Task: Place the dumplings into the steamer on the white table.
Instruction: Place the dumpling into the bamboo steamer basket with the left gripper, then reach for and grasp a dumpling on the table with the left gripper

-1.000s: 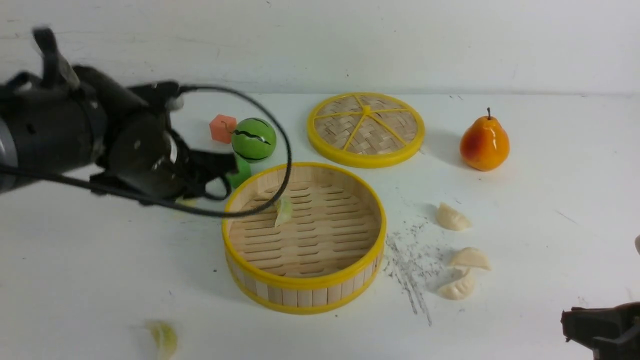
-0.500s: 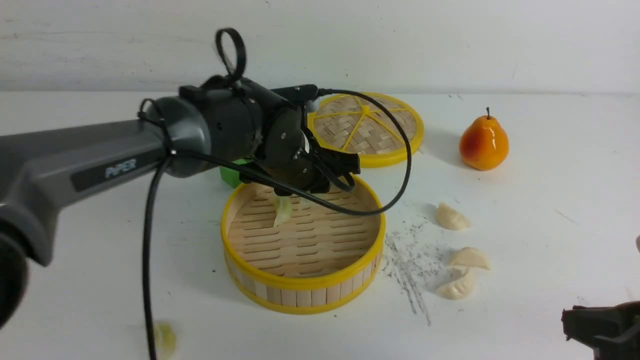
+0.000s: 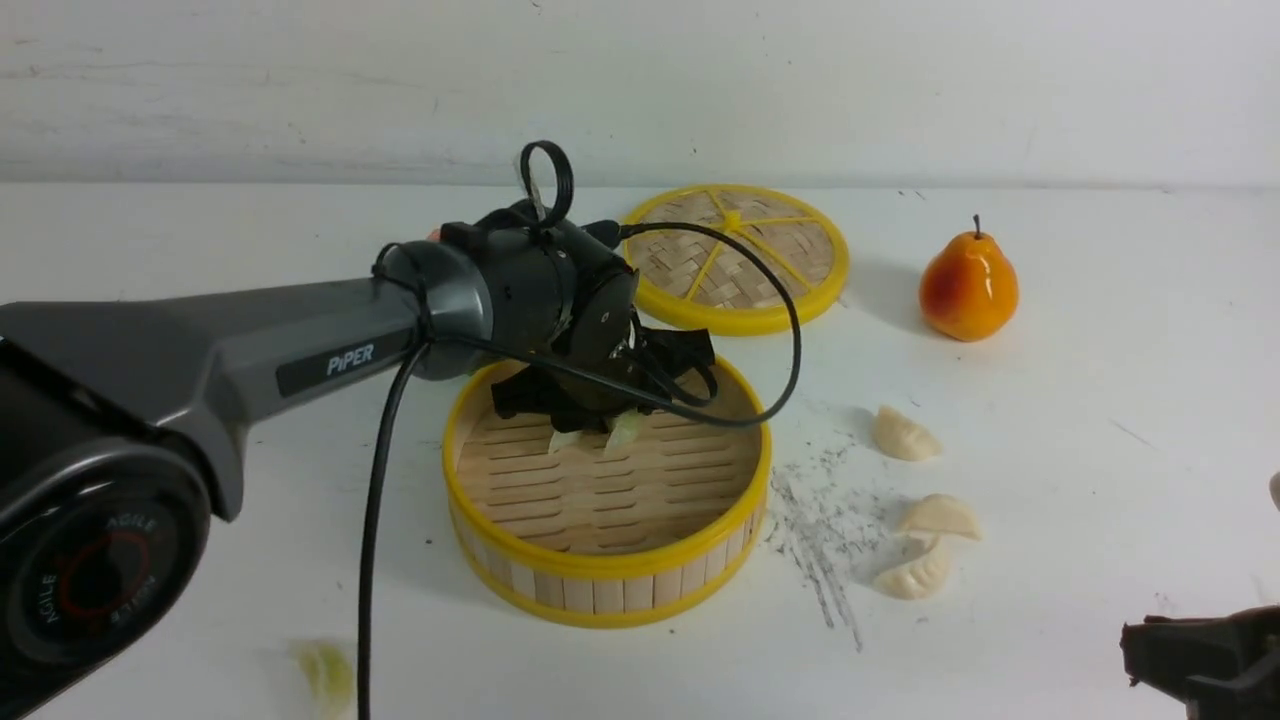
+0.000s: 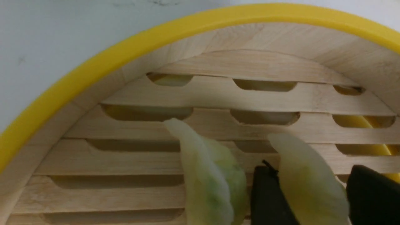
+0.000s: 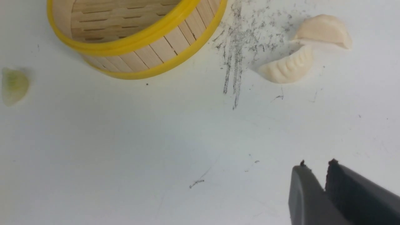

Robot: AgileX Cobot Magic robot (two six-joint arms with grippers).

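white table, steamer, left claw around dumpling

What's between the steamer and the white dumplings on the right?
Only grey scuff marks on bare table, clearest in the right wrist view.

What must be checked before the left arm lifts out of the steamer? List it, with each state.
1. First green dumpling lying in steamer: ok.
2. Second green dumpling loose from left gripper: cannot tell; it sits between the jaws.
3. Third green dumpling in steamer: not ok, on the table.
4. White dumplings in steamer: not ok, on the table right of it.
5. Right gripper clear of steamer: ok.
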